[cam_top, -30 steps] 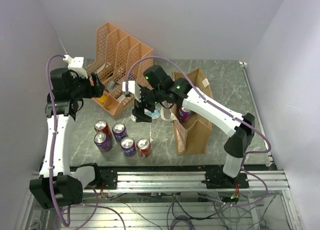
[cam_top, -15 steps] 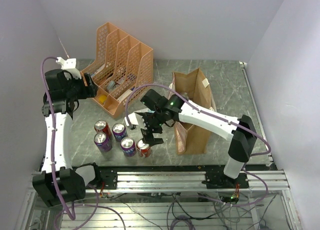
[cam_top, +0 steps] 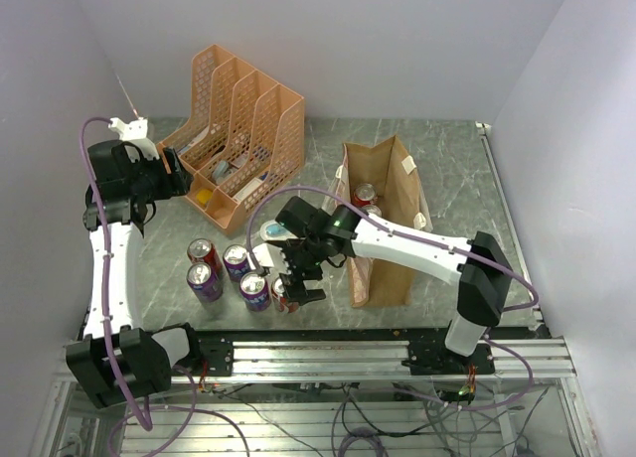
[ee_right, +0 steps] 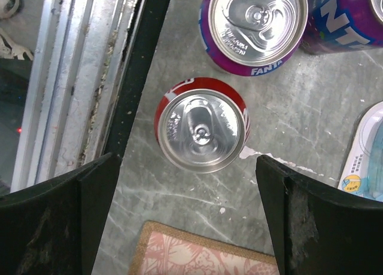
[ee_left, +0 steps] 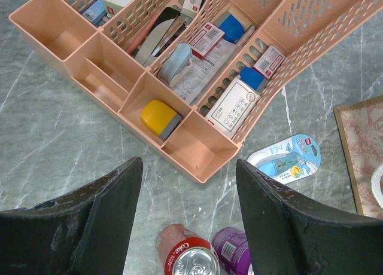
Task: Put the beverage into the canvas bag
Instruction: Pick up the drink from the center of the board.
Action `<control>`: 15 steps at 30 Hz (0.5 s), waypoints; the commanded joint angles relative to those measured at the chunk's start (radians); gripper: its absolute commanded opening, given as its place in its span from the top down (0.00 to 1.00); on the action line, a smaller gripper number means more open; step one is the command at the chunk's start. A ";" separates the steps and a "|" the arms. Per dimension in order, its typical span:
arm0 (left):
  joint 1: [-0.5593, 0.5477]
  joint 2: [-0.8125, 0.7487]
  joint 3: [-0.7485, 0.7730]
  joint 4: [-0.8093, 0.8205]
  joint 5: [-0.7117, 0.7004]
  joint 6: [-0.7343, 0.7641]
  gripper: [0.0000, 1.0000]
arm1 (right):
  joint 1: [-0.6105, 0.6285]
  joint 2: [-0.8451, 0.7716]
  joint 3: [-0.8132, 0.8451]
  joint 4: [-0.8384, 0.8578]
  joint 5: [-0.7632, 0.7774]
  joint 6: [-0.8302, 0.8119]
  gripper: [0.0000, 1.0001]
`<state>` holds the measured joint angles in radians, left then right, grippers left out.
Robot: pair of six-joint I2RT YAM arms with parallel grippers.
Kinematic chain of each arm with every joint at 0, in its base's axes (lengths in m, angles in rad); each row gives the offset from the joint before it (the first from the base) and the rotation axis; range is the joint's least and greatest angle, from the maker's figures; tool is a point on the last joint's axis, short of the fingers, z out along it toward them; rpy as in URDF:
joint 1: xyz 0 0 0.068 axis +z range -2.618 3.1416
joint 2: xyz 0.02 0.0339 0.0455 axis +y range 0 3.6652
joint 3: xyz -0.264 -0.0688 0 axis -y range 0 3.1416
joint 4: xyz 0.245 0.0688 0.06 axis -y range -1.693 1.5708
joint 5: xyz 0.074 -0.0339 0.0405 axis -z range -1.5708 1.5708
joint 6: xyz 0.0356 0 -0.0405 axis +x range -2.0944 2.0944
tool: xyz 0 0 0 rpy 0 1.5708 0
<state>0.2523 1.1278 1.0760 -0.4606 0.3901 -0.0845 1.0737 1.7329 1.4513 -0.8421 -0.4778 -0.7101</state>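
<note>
The tan canvas bag (cam_top: 390, 262) stands open right of centre, with a red can (cam_top: 364, 193) showing inside it. Several beverage cans stand on the near left of the table, red (cam_top: 202, 250) and purple (cam_top: 236, 260). My right gripper (cam_top: 296, 284) hangs open over the nearest red can (ee_right: 202, 130), which sits just ahead of the gap between its fingers. A purple Fanta can (ee_right: 254, 24) stands beyond it, and the bag's corner (ee_right: 203, 254) lies below. My left gripper (cam_top: 169, 169) is open and empty, high at the far left.
The orange mesh file organiser (cam_top: 238, 129) with stationery stands at the back left, also below my left gripper (ee_left: 188, 164). A blue blister pack (ee_left: 284, 158) lies between organiser and bag. A red Coke can (ee_left: 188, 257) stands below. The table's metal front rail (ee_right: 66, 78) runs close to the red can.
My right arm has swung from beside the bag down toward the near table edge, over the red can. The left arm has drawn back slightly to the left.
</note>
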 commanded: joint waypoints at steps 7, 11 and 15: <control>0.012 0.021 0.012 0.054 0.041 -0.023 0.27 | 0.005 0.105 0.027 0.076 0.013 0.034 0.07; 0.010 0.017 0.010 0.052 0.040 -0.018 0.27 | 0.008 0.116 0.022 0.106 -0.009 0.056 0.12; 0.010 0.014 0.002 0.054 0.042 -0.018 0.27 | 0.008 0.122 0.000 0.144 -0.016 0.079 0.13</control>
<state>0.2527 1.1484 1.0760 -0.4385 0.4072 -0.0914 1.0756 1.8431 1.4528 -0.7586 -0.4675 -0.6643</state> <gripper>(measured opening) 0.734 0.873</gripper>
